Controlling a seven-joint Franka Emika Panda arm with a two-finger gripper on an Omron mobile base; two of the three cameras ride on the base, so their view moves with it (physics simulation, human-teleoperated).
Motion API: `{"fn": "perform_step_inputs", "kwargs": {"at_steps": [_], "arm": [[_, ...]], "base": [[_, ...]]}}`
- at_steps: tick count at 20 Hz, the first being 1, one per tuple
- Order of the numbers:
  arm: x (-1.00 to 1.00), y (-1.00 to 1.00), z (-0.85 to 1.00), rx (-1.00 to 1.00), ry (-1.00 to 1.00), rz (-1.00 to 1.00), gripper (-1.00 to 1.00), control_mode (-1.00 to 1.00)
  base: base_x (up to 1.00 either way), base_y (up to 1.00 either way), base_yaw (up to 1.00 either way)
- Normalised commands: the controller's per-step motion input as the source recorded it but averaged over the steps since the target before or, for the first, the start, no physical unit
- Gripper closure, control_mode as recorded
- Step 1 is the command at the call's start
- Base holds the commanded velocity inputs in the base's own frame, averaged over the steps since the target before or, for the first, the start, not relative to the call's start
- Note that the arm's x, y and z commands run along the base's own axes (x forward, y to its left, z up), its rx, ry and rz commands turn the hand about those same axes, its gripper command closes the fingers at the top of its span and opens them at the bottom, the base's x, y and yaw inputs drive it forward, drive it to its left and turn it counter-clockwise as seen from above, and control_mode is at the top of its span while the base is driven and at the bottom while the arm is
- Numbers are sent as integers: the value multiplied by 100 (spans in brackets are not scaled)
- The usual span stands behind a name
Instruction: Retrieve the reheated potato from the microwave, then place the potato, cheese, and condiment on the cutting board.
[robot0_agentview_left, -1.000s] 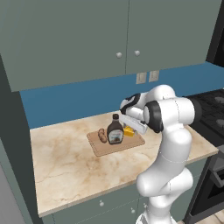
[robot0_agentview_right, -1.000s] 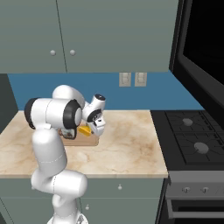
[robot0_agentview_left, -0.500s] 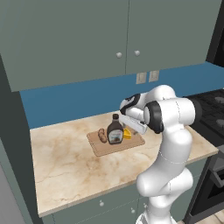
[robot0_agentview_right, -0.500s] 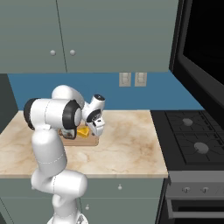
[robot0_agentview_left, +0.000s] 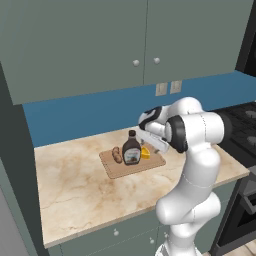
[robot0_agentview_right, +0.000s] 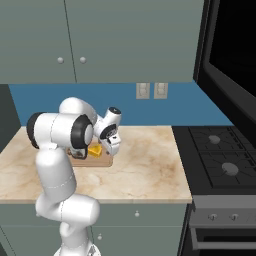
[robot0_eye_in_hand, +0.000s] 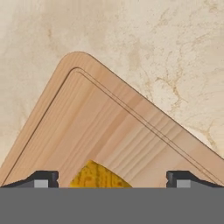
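The cutting board lies on the marble counter. On it stand the brown condiment bottle, with the potato to its left and the yellow cheese to its right. My gripper hovers just over the cheese, open, with nothing between its fingers. In the hand view the cheese rests on the board between my spread fingertips. From the right base view the cheese sits beside my gripper. The black box with dark glass at the right, apparently the microwave, shows nothing of its inside.
A black stove adjoins the counter on the right. Grey wall cabinets hang above a blue backsplash with wall outlets. Bare marble counter stretches left of and in front of the board.
My gripper's jaws have spread apart and let go of the cheese, which now lies on the board. The arm has hardly moved.
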Motion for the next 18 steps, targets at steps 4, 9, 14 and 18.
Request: {"fn": "perform_step_inputs", "kwargs": {"at_steps": [4, 9, 14, 18], "arm": [[-6, -18, 18, 0, 0, 0, -100, -100], [-27, -25, 22, 0, -3, 0, -100, -100], [-48, -16, 19, 0, -13, 0, -100, -100], [-44, -17, 32, -1, -10, 3, -100, -100]], "base": [[0, 0, 0], [0, 0, 0], [0, 0, 0], [0, 0, 0]]}}
